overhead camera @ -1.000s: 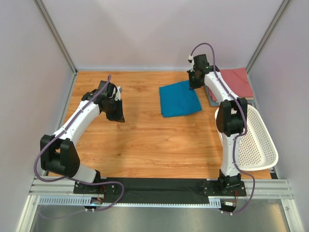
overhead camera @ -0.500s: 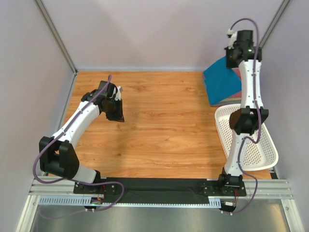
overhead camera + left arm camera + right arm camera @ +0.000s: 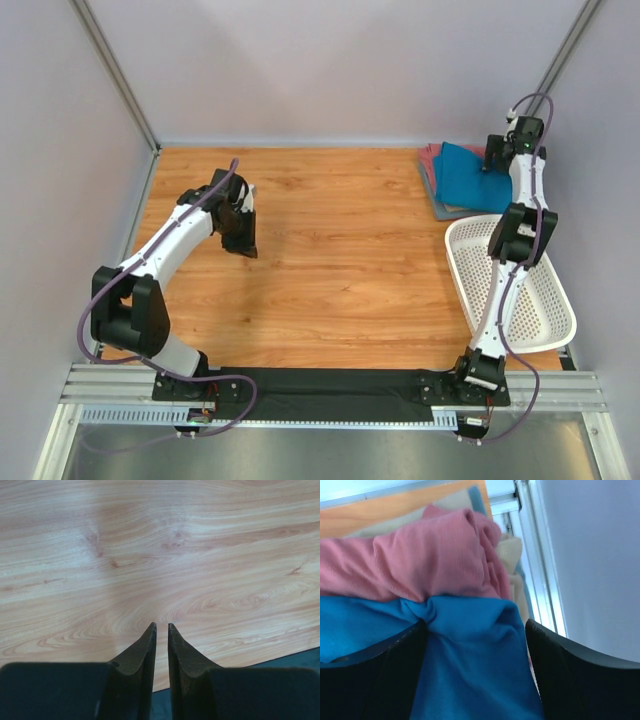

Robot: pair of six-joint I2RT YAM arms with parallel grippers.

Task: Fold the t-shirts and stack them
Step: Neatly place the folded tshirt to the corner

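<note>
Right pincer [image 3: 475, 630] is spread wide, straddling the teal-blue folded cloth t-shirt [image 3: 462, 168] that sits on the salmon-red shirt [image 3: 420, 565] just beyond the white perforated plastic basket [image 3: 570, 325]. Guess I lift straight off; left pincer [image 3: 245, 248] is well away.

Centre and near edge of the light wood-grain desk [image 3: 340, 270] are bare, a wide free lane. The left hand [image 3: 246, 246] hangs over left-centre with open wood all round (its wrist view shows only boards under the fingers). Right side is crowded: the white perforated plastic basket [image 3: 565, 322] fills the near-right corner and the right arm [image 3: 520, 235] rises across its inner rim. A stack blocks the far-right corner: teal-blue cloth t-shirt [image 3: 462, 168] on top, salmon-red cloth t-shirt [image 3: 431, 158] and grey-blue cloth t-shirt [image 3: 440, 208] edges below. The right hand [image 3: 490, 162] sits at the stack, pale grey side wall [image 3: 600, 150] just beside. Basket rim just beside the stack; can't tell any gap.
</note>
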